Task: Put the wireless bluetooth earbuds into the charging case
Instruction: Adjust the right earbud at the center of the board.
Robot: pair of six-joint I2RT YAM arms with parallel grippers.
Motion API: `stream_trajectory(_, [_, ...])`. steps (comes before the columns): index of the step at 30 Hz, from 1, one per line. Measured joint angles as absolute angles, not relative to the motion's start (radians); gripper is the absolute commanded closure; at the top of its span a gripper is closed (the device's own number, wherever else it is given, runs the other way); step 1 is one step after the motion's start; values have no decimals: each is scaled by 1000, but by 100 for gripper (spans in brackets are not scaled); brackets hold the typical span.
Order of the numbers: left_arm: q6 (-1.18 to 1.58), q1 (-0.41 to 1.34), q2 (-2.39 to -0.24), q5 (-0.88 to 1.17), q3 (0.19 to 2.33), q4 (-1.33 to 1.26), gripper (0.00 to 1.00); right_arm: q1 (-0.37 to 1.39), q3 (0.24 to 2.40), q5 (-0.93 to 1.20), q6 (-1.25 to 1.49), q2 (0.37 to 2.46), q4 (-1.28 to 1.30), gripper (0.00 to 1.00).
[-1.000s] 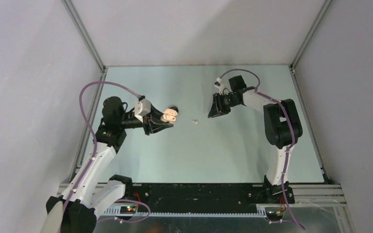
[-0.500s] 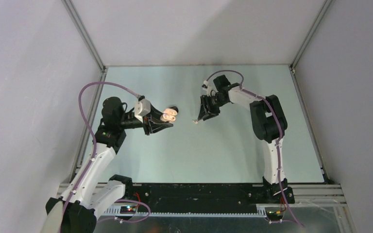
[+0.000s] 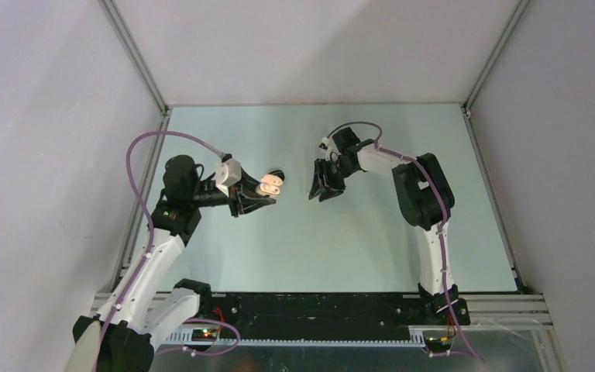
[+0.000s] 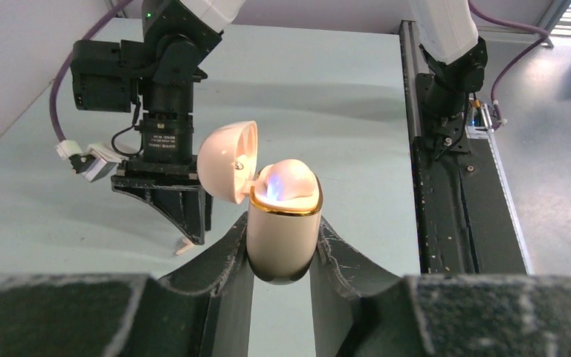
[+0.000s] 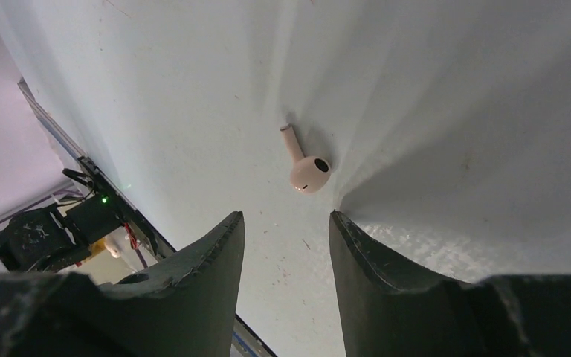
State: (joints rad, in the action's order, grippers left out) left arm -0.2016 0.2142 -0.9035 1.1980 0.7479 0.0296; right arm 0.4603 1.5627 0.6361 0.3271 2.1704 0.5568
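Observation:
My left gripper point(image 4: 281, 262) is shut on the beige charging case point(image 4: 282, 230), holding it upright off the table. The case's lid point(image 4: 227, 160) is hinged open to the left, and a pale rounded shape with a blue glow point(image 4: 290, 182) fills its mouth. One pale earbud point(image 5: 306, 165) lies loose on the table, stem pointing away. My right gripper point(image 5: 286, 216) hangs just above it, open and holding nothing, with the bud just beyond its fingertips. The left wrist view shows the same earbud point(image 4: 184, 247) under the right gripper's fingers point(image 4: 165, 202). The top view hides it under the right gripper point(image 3: 319, 190).
Metal frame rails point(image 3: 139, 155) border the pale green table point(image 3: 318, 248) at left and right. Black base plates point(image 3: 318, 306) line the near edge.
My right arm has swung left and down until its gripper stands over the loose earbud, and its jaws have spread wider. The left arm and the case have not moved.

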Motion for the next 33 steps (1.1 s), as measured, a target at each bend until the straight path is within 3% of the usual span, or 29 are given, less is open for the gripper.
stream_trajectory(33, [-219, 215, -914, 1180, 748, 55, 88, 400, 1586, 759, 491, 2250, 479, 53])
